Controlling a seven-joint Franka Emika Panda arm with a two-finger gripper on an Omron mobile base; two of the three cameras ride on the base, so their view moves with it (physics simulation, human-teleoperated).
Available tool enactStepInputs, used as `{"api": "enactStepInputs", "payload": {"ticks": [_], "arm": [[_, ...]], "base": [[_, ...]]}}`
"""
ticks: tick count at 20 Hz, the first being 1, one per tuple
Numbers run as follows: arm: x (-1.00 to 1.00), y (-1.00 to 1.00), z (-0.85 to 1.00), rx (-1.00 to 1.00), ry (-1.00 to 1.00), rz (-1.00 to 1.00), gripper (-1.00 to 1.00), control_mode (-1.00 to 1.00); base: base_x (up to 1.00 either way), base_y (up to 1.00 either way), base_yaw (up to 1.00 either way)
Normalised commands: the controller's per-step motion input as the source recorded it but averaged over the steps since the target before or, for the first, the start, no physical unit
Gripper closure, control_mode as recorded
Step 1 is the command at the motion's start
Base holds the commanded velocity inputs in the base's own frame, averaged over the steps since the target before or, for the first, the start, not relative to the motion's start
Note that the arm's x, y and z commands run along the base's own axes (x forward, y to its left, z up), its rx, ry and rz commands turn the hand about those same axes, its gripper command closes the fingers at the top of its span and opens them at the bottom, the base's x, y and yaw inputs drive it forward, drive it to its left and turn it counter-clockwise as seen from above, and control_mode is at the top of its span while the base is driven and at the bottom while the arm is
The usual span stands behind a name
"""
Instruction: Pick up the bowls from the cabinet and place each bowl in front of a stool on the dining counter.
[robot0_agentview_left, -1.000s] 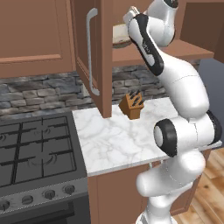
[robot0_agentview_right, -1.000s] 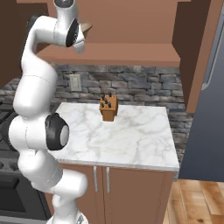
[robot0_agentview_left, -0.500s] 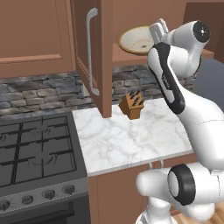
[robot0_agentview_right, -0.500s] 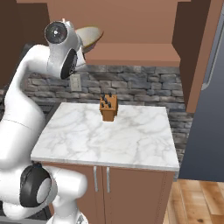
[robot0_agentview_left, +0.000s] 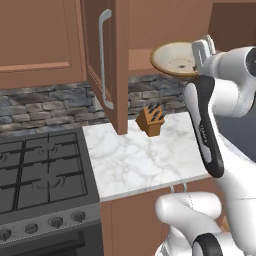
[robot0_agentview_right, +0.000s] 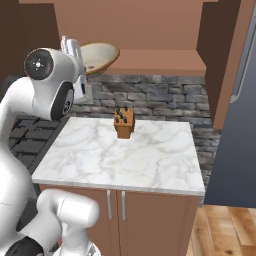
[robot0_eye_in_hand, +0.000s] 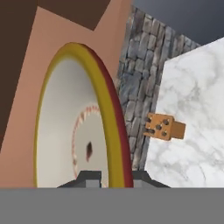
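Note:
A beige-tan bowl (robot0_agentview_left: 174, 59) with a darker rim hangs slightly tilted in front of the open cabinet (robot0_agentview_left: 118, 75). My gripper (robot0_agentview_left: 201, 51) is shut on its right rim. From the right base view the bowl (robot0_agentview_right: 100, 56) sits just right of the gripper (robot0_agentview_right: 75, 50), level with the cabinet shelf (robot0_agentview_right: 155, 62). In the hand view the bowl (robot0_eye_in_hand: 61, 131) is at the left, its yellow and red rim running down between the fingertips of the gripper (robot0_eye_in_hand: 116, 178). The dining counter and stools are out of view.
The cabinet door with its long silver handle (robot0_agentview_left: 105, 65) swings out over a short marble worktop (robot0_agentview_left: 145, 162). A wooden knife block (robot0_agentview_left: 151, 120) stands at the back of it. A gas stove (robot0_agentview_left: 40, 175) lies to the left, a grey fridge (robot0_agentview_right: 240, 130) to the right.
The arm has swung out and down from the cabinet, carrying the bowl to the right and clear of the shelf. The bowl is still nearly flat.

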Motion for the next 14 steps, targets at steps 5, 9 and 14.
{"api": "enactStepInputs", "payload": {"ticks": [5, 9, 14], "arm": [[-1.0, 0.0, 0.0, 0.21, 0.12, 0.0, 1.0, -1.0], [-1.0, 0.0, 0.0, 0.13, 0.23, 0.0, 1.0, -1.0], [-1.0, 0.0, -0.02, 0.03, 0.18, 0.0, 1.0, -1.0]], "base": [[0.0, 0.0, 0.0], [0.0, 0.0, 0.0], [0.0, 0.0, 0.0]]}}
